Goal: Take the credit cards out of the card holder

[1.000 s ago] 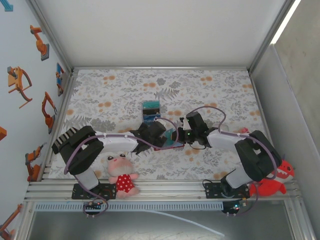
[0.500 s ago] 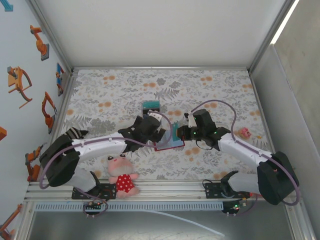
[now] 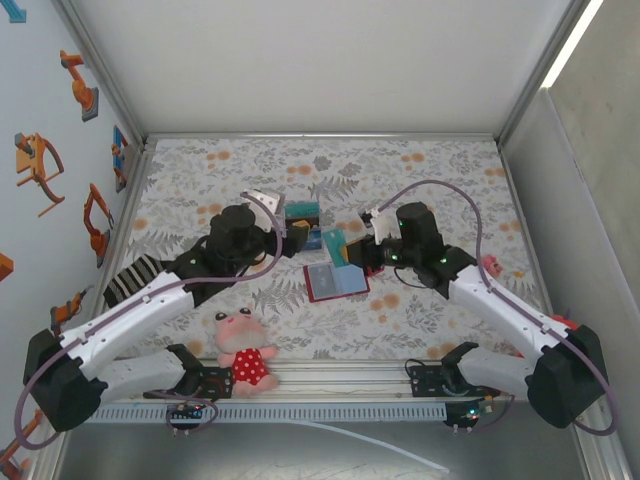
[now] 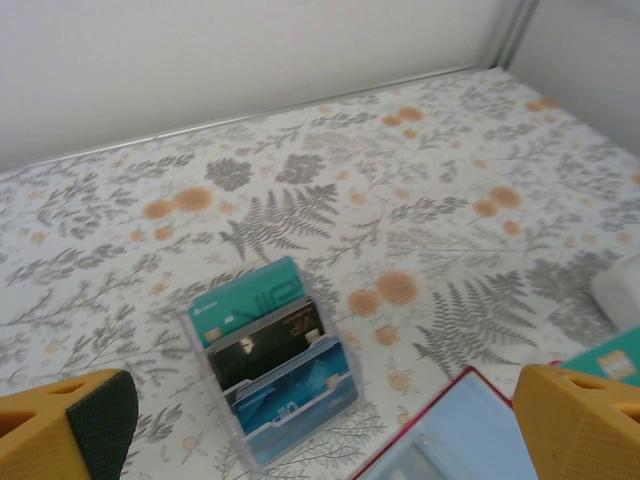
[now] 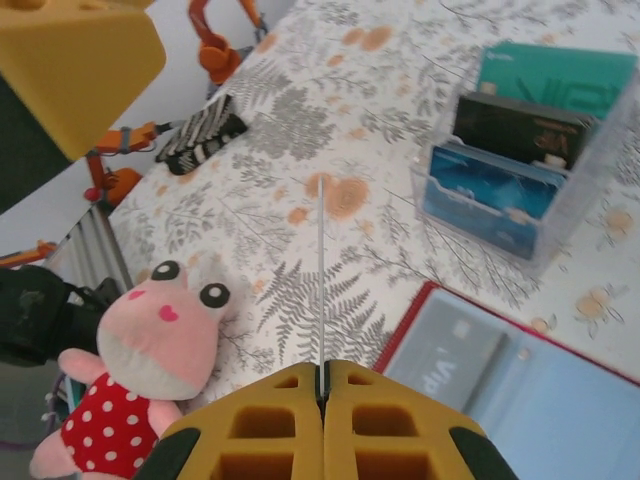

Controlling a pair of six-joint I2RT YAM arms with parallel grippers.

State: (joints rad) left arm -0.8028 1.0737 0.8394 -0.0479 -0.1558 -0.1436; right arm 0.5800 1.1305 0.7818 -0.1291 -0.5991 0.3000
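Note:
The card holder (image 3: 336, 282) is a red wallet lying open on the floral table, its pale pockets facing up (image 5: 540, 385). A grey card (image 5: 455, 352) sits in one pocket. My right gripper (image 3: 350, 252) hovers just beyond the wallet, shut on a teal credit card (image 3: 333, 244). In the right wrist view that card shows edge-on as a thin line (image 5: 321, 280) rising from the closed fingertips (image 5: 322, 372). My left gripper (image 3: 288, 240) is open to the left of the wallet, with nothing between its yellow fingers (image 4: 65, 425). A corner of the wallet (image 4: 470, 440) shows in the left wrist view.
A clear plastic rack (image 3: 302, 217) holding teal, black and blue cards (image 4: 275, 360) stands just beyond the wallet. A pink plush in a red dotted dress (image 3: 243, 348) lies near the front edge. A red plush (image 3: 550, 365) sits by the right arm's base.
My left gripper has pulled back from the wallet to the left and far side. My right gripper has lifted the teal card clear of the wallet and moved it farther away.

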